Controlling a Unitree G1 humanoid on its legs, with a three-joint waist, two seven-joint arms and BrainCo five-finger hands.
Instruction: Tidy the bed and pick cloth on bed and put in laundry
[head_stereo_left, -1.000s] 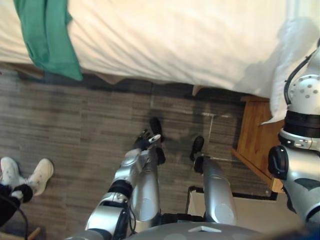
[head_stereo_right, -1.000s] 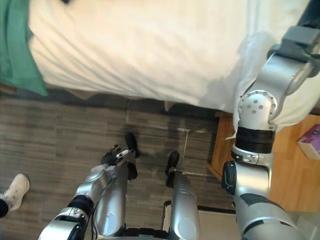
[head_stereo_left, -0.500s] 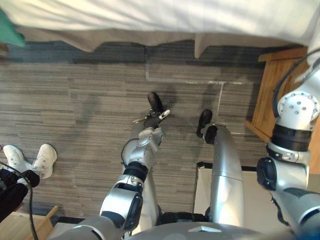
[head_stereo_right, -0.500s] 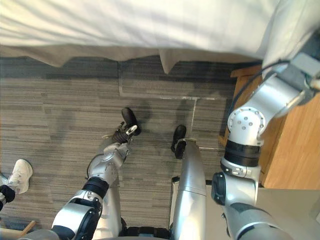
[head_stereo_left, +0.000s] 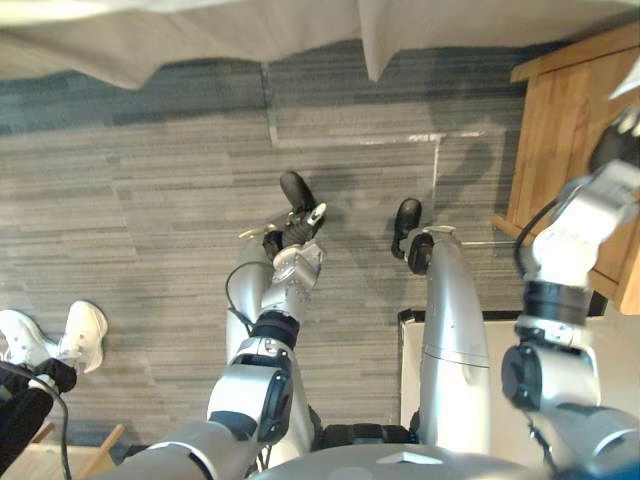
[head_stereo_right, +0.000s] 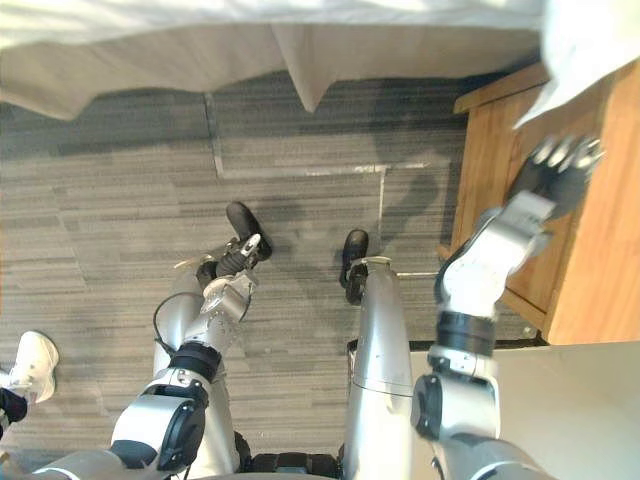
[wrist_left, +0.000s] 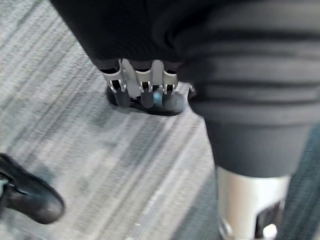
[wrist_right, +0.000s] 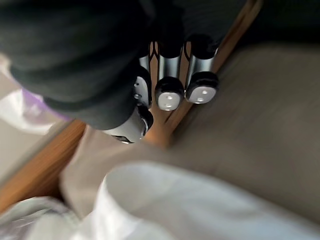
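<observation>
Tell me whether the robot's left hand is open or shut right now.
Open. The left hand hangs over the floor, and the left wrist view shows its fingers straight with nothing held in them.

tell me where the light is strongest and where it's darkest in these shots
Left eye view: the sheet is brightest along the top edge, and the floor just under its hem lies in shade. Right wrist view: the white cloth past the right robot hand is washed out by light.

Head stereo pair looks straight down, sharing floor (head_stereo_left: 120, 200) & bed skirt (head_stereo_right: 150, 60); wrist cams v. close.
</observation>
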